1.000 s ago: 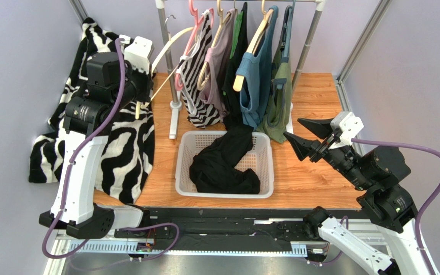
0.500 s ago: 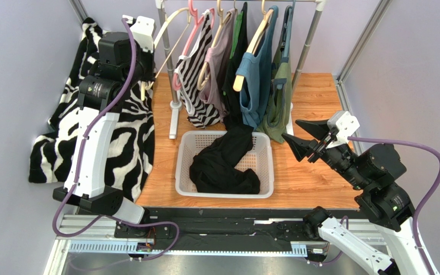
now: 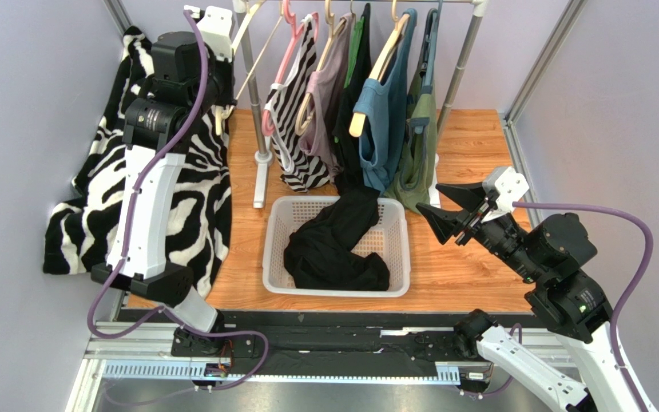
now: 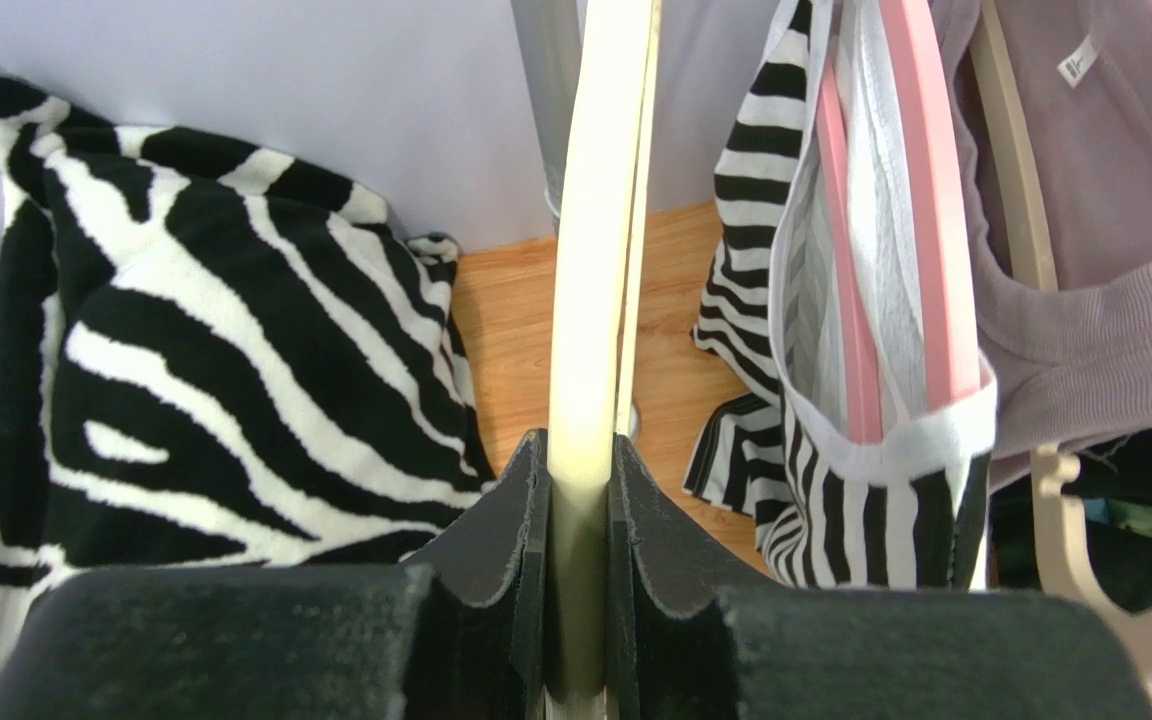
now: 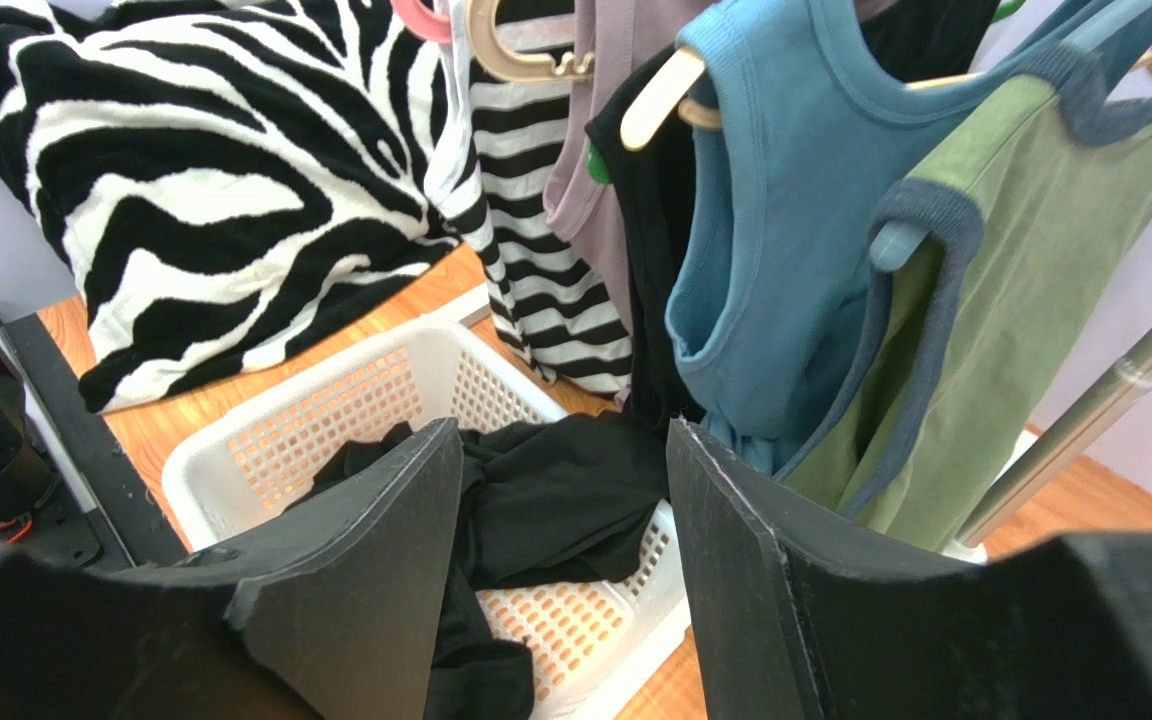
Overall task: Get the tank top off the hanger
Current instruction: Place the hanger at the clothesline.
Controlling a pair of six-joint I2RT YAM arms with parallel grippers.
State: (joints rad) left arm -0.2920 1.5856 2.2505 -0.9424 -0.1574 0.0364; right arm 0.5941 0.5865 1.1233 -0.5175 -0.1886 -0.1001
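Observation:
My left gripper (image 4: 579, 450) is shut on a bare cream hanger (image 4: 597, 225), which runs up between the jaws. In the top view that gripper (image 3: 224, 26) is raised at the back left, with the hanger (image 3: 248, 15) beside the rack's left post (image 3: 254, 94). A zebra-patterned blanket lies spread over the table's left side and shows below the left wrist too (image 4: 207, 360). My right gripper (image 3: 432, 199) hovers open right of the basket, nothing between its fingers (image 5: 564, 435).
A white basket (image 3: 277, 249) in the middle holds a black garment (image 3: 333, 253). On the rack hang several tops: striped on a pink hanger (image 3: 294, 103), mauve (image 3: 324, 86), blue (image 3: 384, 112), green (image 3: 417, 163). Grey walls close both sides.
My left arm has lifted the cream hanger up and back, from over the zebra blanket to the rack's left post. The right gripper has drifted slightly left, still open.

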